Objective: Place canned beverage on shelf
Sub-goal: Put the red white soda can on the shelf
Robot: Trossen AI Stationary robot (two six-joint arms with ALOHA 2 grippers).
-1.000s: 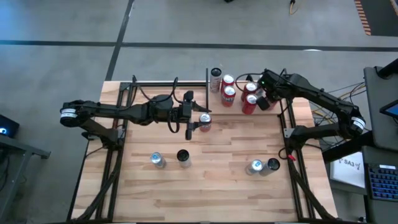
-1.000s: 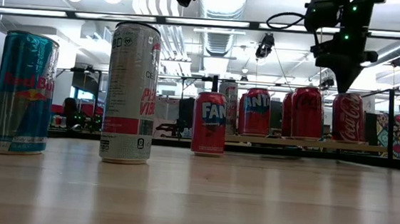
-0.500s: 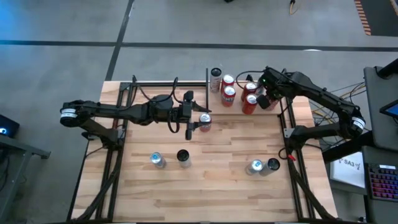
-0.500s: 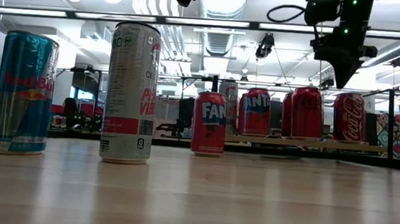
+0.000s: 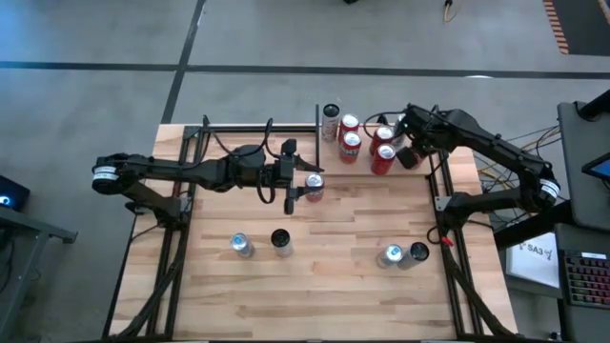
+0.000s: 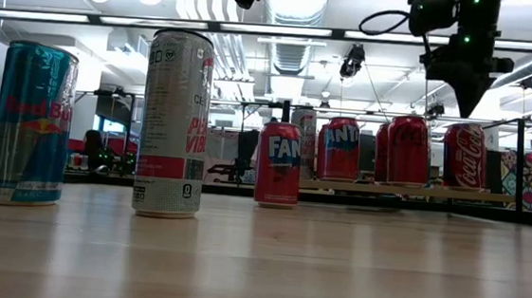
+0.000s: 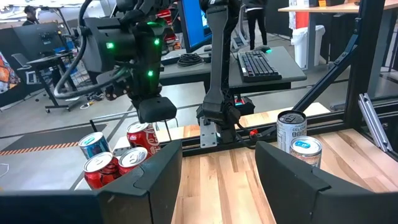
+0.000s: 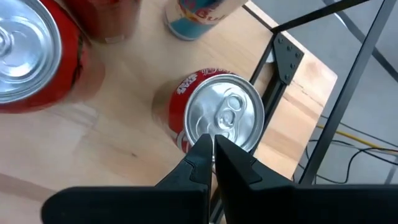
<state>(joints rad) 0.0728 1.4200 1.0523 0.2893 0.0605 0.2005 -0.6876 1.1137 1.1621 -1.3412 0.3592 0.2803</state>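
The shelf lies at the table's far right and carries several upright cans, among them a red Coca-Cola can at its right end. My right gripper hangs shut just above that can's top, pointing steeply down, with a small gap to it. A red Fanta can stands on the tabletop in front of the shelf. High above the Fanta can my left gripper is level and open, with nothing between its fingers.
On the near half of the table a Red Bull can and a tall white can stand at the left, and two more cans at the right. Black frame rods edge the shelf beside the Coca-Cola can.
My right gripper, shut throughout, has drawn up a little from the Coca-Cola can's top and tipped slightly. The cans have stayed where they were.
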